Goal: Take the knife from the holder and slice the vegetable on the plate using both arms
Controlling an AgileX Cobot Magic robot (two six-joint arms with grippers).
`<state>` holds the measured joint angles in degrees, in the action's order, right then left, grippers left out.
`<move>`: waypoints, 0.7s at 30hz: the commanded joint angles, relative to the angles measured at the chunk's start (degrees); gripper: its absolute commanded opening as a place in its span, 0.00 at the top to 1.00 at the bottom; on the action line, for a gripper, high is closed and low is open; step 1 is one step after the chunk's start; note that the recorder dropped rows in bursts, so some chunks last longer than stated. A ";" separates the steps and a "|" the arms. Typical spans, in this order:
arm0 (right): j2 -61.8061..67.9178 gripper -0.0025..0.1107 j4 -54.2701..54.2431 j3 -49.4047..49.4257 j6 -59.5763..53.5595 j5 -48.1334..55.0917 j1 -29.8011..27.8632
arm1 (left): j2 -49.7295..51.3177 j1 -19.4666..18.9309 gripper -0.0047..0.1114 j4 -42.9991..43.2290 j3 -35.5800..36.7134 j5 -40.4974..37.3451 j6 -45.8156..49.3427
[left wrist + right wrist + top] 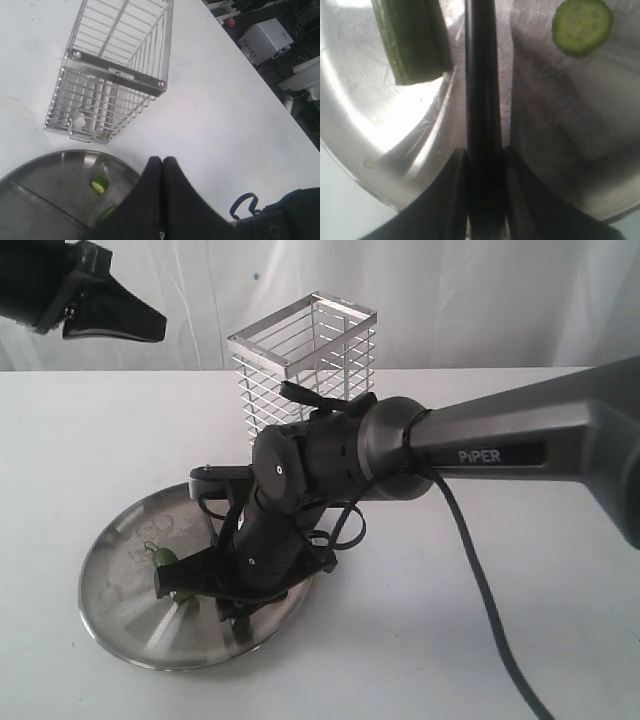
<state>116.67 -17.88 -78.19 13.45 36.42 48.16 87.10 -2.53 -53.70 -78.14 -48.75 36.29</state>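
Observation:
My right gripper (482,152) is shut on the knife (482,75), whose black blade runs out over the steel plate (370,125). On one side of the blade lies the dark green vegetable (410,45) with a cut end, on the other a round pale slice (582,25). In the exterior view the right gripper (215,580) is low over the plate (110,540), beside the vegetable's stem end (165,558). My left gripper (160,325) hangs high at the back left, shut and empty (162,160). The wire holder (305,360) stands behind the plate with no knife in it (115,70).
The PIPER arm (480,445) stretches in from the right across the white table, with its cable (480,570) trailing to the front edge. A cut slice (99,186) lies on the plate near the holder. Equipment boxes (265,37) sit beyond the table edge.

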 commanded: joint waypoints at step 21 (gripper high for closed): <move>-4.19 0.58 3.68 -0.39 -5.81 -4.44 -1.48 | -18.87 -0.16 0.96 0.76 17.35 6.90 2.71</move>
<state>116.26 -17.18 -78.69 8.57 34.60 46.96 70.33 -2.53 -52.73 -61.15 -41.79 38.58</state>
